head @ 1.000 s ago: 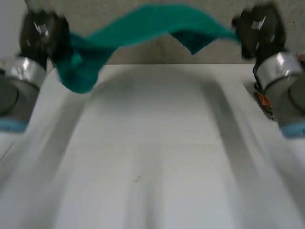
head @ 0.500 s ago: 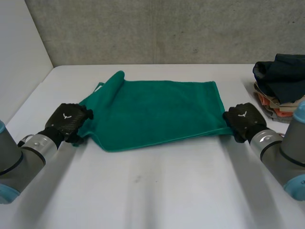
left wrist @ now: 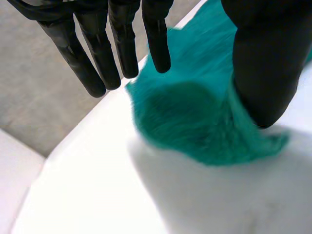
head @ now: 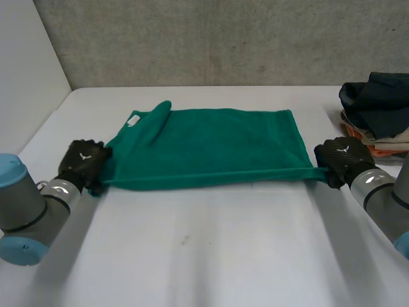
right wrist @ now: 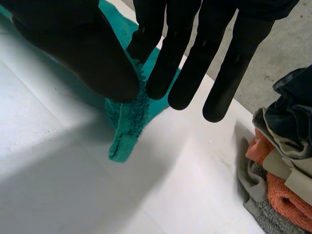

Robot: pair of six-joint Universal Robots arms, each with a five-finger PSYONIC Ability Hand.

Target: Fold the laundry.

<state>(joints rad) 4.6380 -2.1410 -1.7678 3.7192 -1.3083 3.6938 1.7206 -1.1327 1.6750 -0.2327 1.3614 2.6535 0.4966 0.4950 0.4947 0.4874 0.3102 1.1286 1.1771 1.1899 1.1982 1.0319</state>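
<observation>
A green towel (head: pixel 211 147) lies spread on the white table (head: pixel 211 256), its near edge pulled straight between my two hands. Its far left corner is folded over, showing a white tag (head: pixel 133 120). My left hand (head: pixel 83 161) sits at the near left corner. In the left wrist view its fingers (left wrist: pixel 122 48) are straight and stand apart from the thumb, and the bunched towel corner (left wrist: pixel 195 117) lies beneath them. My right hand (head: pixel 342 157) is at the near right corner. There its thumb (right wrist: pixel 87 53) and a finger pinch the towel corner (right wrist: pixel 126 126).
A pile of folded laundry (head: pixel 377 115) in dark, beige and orange sits at the table's right edge, close to my right hand; the pile (right wrist: pixel 282 161) lies beyond its fingertips. A white side panel (head: pixel 25 83) borders the table on the left.
The towel, held up in the air between both hands, has come down and now lies flat on the table. The left hand's fingers have opened off the corner.
</observation>
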